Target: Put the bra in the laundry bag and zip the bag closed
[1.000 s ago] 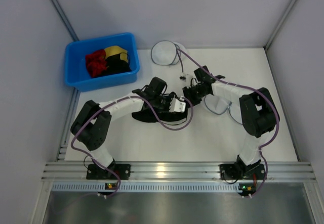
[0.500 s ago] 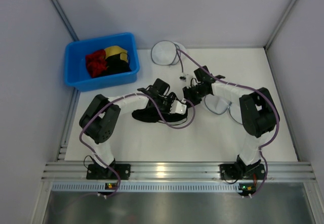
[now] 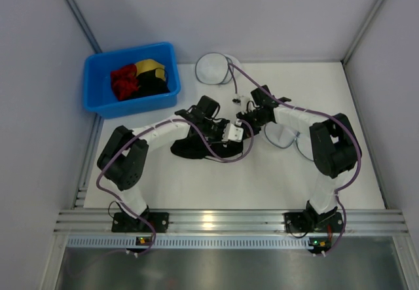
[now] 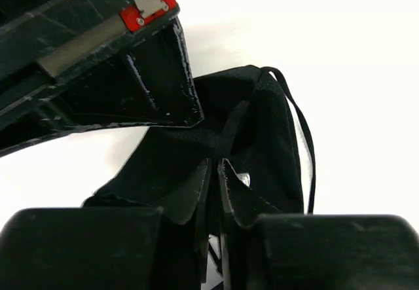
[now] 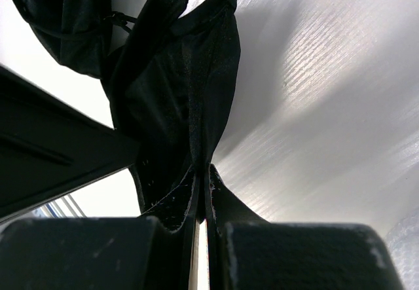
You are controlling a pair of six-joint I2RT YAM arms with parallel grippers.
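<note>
The black bra (image 3: 190,149) lies bunched on the white table, one end lifted toward the centre. My left gripper (image 3: 241,133) is shut on its black fabric, seen in the left wrist view (image 4: 216,172) with the cup and a thin strap (image 4: 255,126) hanging ahead. My right gripper (image 3: 248,122) is shut on another fold of the bra (image 5: 177,74), its fingertips meeting at the cloth (image 5: 203,172). The two grippers are almost touching. The see-through mesh laundry bag (image 3: 283,137) lies under the right forearm; its mesh (image 5: 327,74) fills the right of the right wrist view.
A blue bin (image 3: 95,90) at the back left holds a red garment (image 3: 123,82) and a yellow-and-black garment (image 3: 150,71). A whiter round mesh case (image 3: 211,67) stands at the back centre. Purple cables loop beside both arms. Grey walls close in the table.
My left gripper has shifted slightly right and back toward the right gripper, drawing the bra's end with it. The right arm has stayed put.
</note>
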